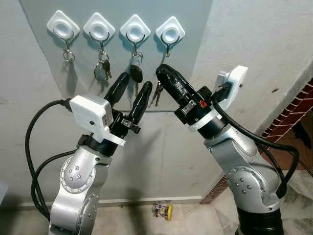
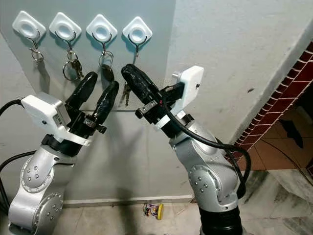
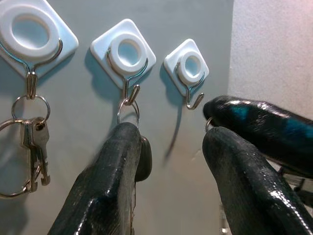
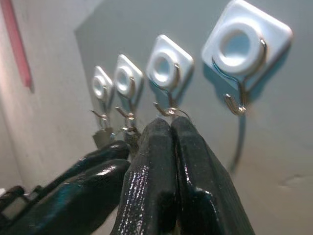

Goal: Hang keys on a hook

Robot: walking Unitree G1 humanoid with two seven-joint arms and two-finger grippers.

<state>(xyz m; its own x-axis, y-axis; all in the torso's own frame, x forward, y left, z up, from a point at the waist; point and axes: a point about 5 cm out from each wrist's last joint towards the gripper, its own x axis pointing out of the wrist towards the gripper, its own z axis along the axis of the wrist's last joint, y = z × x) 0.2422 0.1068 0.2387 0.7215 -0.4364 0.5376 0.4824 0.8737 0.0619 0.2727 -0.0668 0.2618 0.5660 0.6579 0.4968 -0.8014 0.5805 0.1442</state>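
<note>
Four white diamond-shaped hooks are sitting in a row on a grey panel [image 1: 195,73] on the wall. The far-left hook [image 1: 62,25] is carrying a small ring, the second hook [image 1: 99,28] a bunch of keys on a large ring [image 1: 102,68], and the third hook [image 1: 135,28] a ring with a dark key fob [image 1: 136,72]. The rightmost hook [image 1: 170,30] is hanging bare.

The right gripper [image 4: 168,128] is reaching up just below that bare hook, its two black fingers pressing together and pinching a thin metal key ring [image 4: 172,112] at their tips. The keys [image 1: 157,93] are dangling beneath the fingers, close to the panel, below the hook and not on it.

The left gripper [image 1: 131,90] is hovering beside it to the left, under the third hook, with its fingers spread apart and holding nothing.

A small coloured object [image 1: 163,210] is lying on the floor by the wall base. No readable writing or brand marks are showing anywhere.
</note>
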